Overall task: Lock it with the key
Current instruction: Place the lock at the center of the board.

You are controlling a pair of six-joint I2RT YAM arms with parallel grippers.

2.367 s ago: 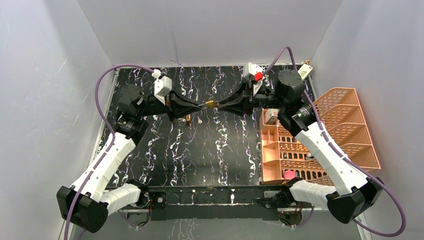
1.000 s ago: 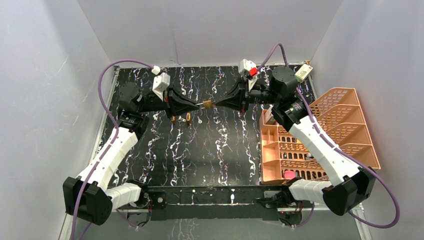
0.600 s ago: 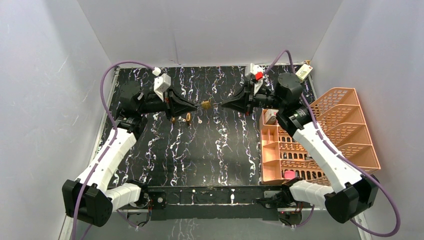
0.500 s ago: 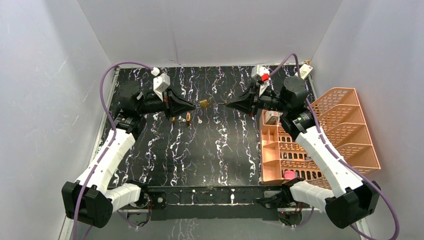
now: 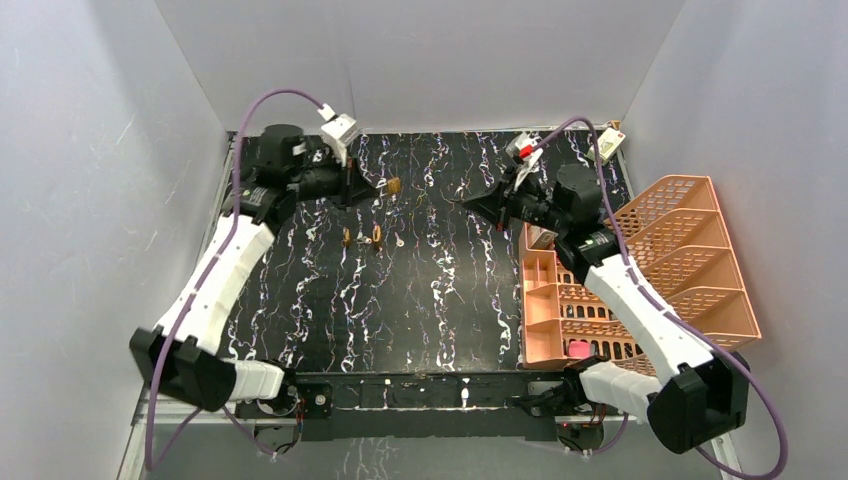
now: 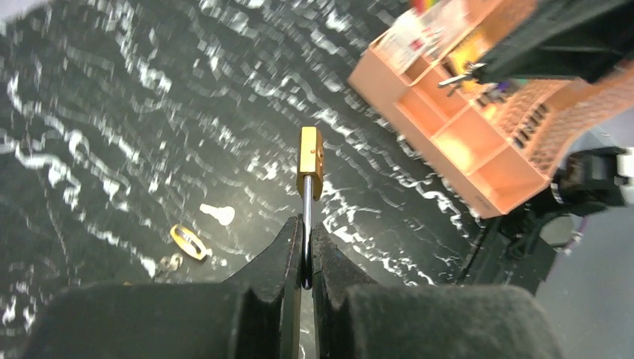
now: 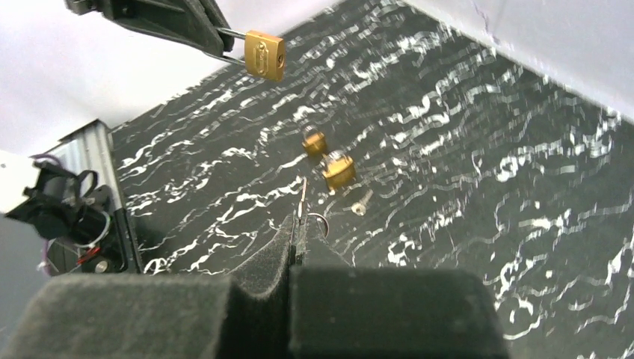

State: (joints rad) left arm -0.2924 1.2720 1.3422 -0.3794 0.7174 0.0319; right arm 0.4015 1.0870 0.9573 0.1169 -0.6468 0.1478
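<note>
Marbled tabletop [image 5: 440, 300] | left claw [image 6: 305, 226] clamps padlock [image 6: 311, 161] shackle | right claw [image 7: 297, 224] pinches key [image 7: 302, 196], bow hidden

Table [image 5: 440, 300] middle lies open — loose padlocks [image 5: 376, 237] left, orange rack [image 5: 700, 250] bounding right.

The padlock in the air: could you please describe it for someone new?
Look just left of the middle of the black marbled table. There the left gripper pinches a brass padlock by its shackle. Unlike the two padlocks lying on the table, it hangs clear in the air.

white arms [image 5: 225, 280], black joints [image 5: 278, 150] (purple cables [image 5: 285, 92])
</note>
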